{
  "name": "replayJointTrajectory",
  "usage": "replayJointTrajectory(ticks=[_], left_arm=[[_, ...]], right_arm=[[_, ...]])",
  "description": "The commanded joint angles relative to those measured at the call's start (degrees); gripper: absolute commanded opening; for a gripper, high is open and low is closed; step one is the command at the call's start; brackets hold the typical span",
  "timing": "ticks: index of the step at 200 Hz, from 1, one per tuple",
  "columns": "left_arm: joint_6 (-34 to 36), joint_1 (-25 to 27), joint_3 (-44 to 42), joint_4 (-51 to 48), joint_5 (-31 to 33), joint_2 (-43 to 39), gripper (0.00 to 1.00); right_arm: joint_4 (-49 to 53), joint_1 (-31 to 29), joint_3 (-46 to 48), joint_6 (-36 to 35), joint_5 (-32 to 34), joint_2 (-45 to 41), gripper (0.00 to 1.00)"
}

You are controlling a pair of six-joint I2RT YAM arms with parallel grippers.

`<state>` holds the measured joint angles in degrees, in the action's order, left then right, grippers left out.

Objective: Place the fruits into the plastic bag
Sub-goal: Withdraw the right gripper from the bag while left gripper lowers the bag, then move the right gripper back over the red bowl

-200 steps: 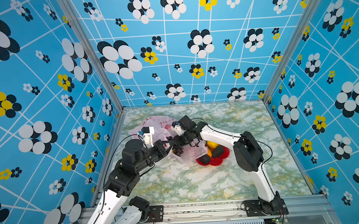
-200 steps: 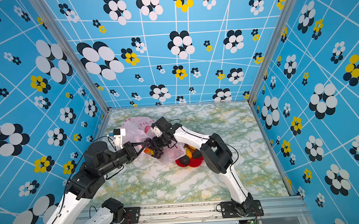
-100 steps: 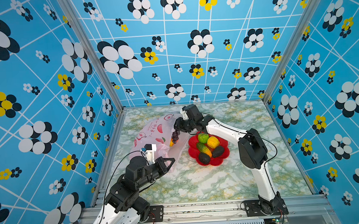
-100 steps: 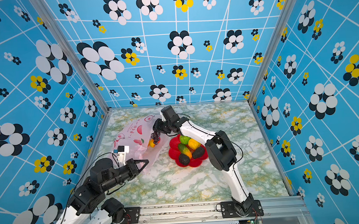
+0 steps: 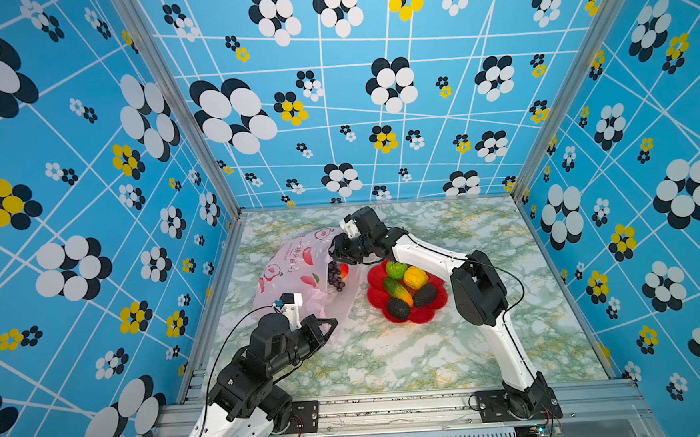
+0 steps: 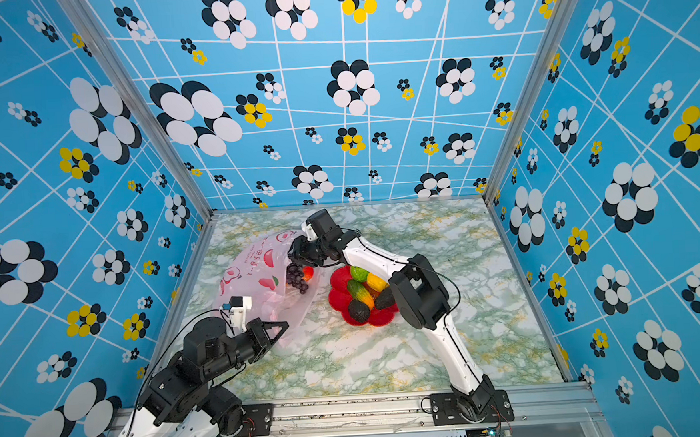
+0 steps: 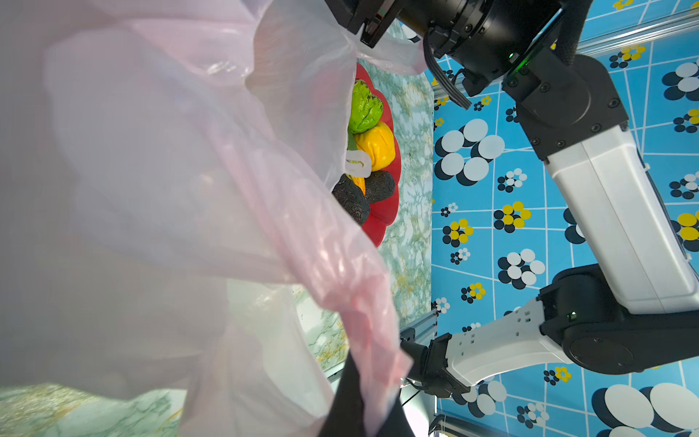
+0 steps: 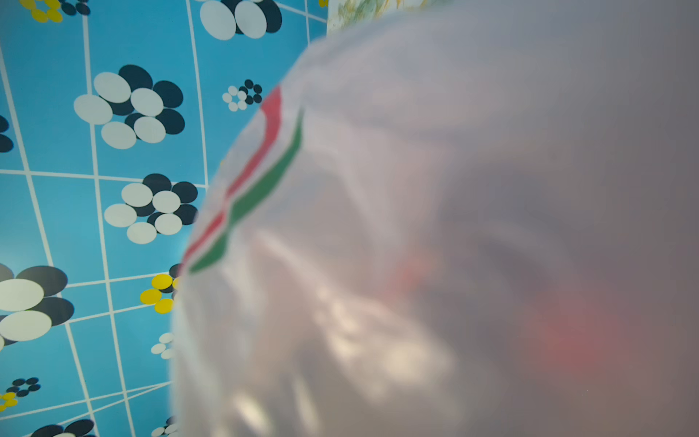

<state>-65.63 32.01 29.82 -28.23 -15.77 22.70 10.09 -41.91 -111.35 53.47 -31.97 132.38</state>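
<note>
L gripper [image 5: 329,325] has pulled back to near-left w/ the plastic bag [image 5: 289,269] edge pinched. The bag is now stretched near-to-far and no longer draped over the red dish [image 5: 421,316], which is fully uncovered. R gripper [image 5: 336,257] went from mid-table to the bag's far mouth. The grape bunch it carried now sits in the mouth beside the mango; can't tell if let go.

A line of red characters is printed across the plastic bag [image 5: 289,273], seen in both top views [image 6: 251,271], but it is too small to read. No other text is legible.
</note>
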Motion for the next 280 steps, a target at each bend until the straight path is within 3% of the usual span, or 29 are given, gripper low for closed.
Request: replayJointTrajectory(ticks=[1, 37, 67, 112, 139, 173, 232, 244, 252, 280], left_arm=[[-0.5, 0.1, -1.3, 0.6, 0.5, 0.0, 0.00], [-0.4, 0.0, -1.2, 0.9, 0.8, 0.0, 0.00], [-0.3, -0.3, -1.2, 0.7, 0.9, -0.2, 0.00], [0.0, -1.7, 1.1, -1.0, 3.3, 0.5, 0.00], [1.6, -2.6, 4.8, -4.4, 6.8, 0.8, 0.00], [2.5, -2.9, 8.2, -9.4, 11.9, 0.9, 0.00], [0.9, -2.9, 7.6, -9.1, 14.6, 0.6, 0.00], [0.9, -2.9, 7.6, -8.8, 15.0, 0.8, 0.00], [1.2, -2.9, 7.6, -8.5, 15.0, 1.0, 0.00], [2.2, -2.9, 8.2, -7.8, 14.9, 2.7, 0.00]], right_arm=[[-2.4, -1.7, -3.9, 2.4, -6.0, 2.3, 0.53], [-1.9, -2.3, -5.3, 2.4, -6.7, 3.0, 0.60], [3.8, -2.0, -6.9, -2.6, -5.4, 1.5, 0.62], [24.5, -1.7, -8.7, -16.8, 2.3, -3.9, 0.66], [31.9, -1.1, -6.9, -22.1, 4.9, -8.2, 0.67], [36.5, 0.1, -2.8, -25.5, 7.2, -15.4, 0.70], [40.1, 2.1, 1.5, -28.6, 8.7, -25.1, 0.80], [41.6, 2.4, 0.9, -30.0, 11.0, -27.0, 0.87], [42.9, 2.7, 0.4, -31.3, 12.9, -28.4, 0.99], [46.8, 3.6, 0.9, -35.5, 24.6, -35.1, 0.99]])
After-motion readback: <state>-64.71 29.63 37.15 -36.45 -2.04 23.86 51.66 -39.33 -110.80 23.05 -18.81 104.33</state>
